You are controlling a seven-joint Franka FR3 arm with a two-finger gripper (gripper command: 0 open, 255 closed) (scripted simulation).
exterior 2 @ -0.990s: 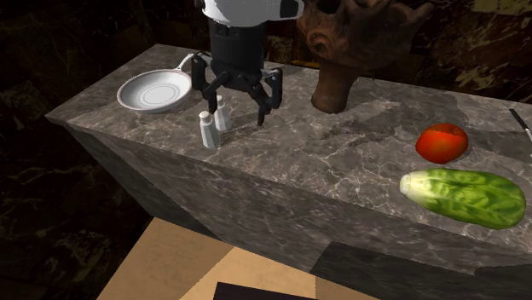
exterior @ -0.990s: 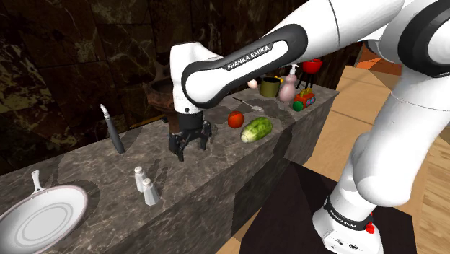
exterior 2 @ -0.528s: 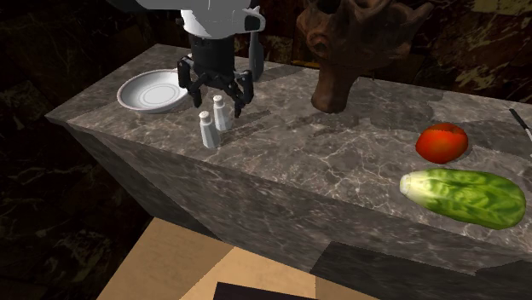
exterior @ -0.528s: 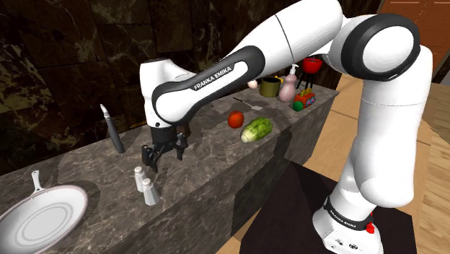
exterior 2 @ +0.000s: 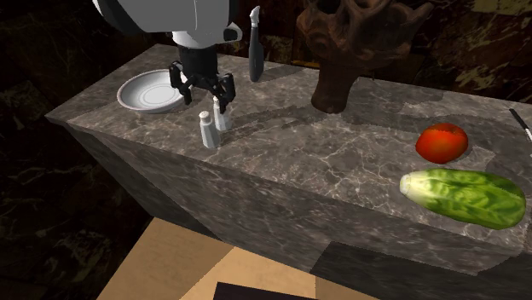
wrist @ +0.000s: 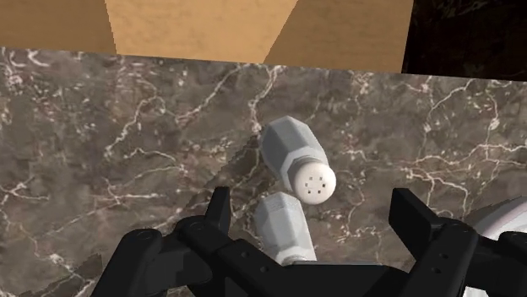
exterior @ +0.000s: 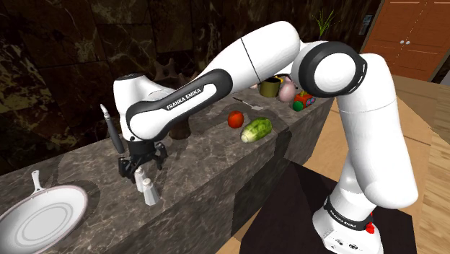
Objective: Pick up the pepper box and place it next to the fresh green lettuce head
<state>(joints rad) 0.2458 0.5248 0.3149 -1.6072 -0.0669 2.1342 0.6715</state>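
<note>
Two pale grey shakers stand side by side on the dark marble counter (exterior: 216, 155). One shaker (wrist: 296, 156) shows a dotted cap; the other shaker (wrist: 281, 226) is partly hidden under the hand. My gripper (wrist: 312, 215) hovers just above them, open, with both fingers clear of them. In the shoulder view the gripper (exterior: 142, 164) is over the farther shaker (exterior: 139, 178), with the nearer shaker (exterior: 150, 192) beside it. In the second exterior view the gripper (exterior 2: 202, 83) hangs over the shakers (exterior 2: 213, 122). The green lettuce (exterior 2: 465, 197) lies far along the counter, also seen as the lettuce (exterior: 256, 129).
A red tomato (exterior 2: 442, 141) sits by the lettuce. A white frying pan lies just beyond the shakers, and its rim shows as the pan (wrist: 507, 211). A brown carved vase (exterior 2: 349, 51) and a dark upright tool (exterior: 112, 131) stand behind. Bottles and a cup (exterior: 270, 87) crowd the counter's far end.
The arm has swung along the counter away from the lettuce toward the pan, bringing the open gripper from beside the vase to above the two shakers.
</note>
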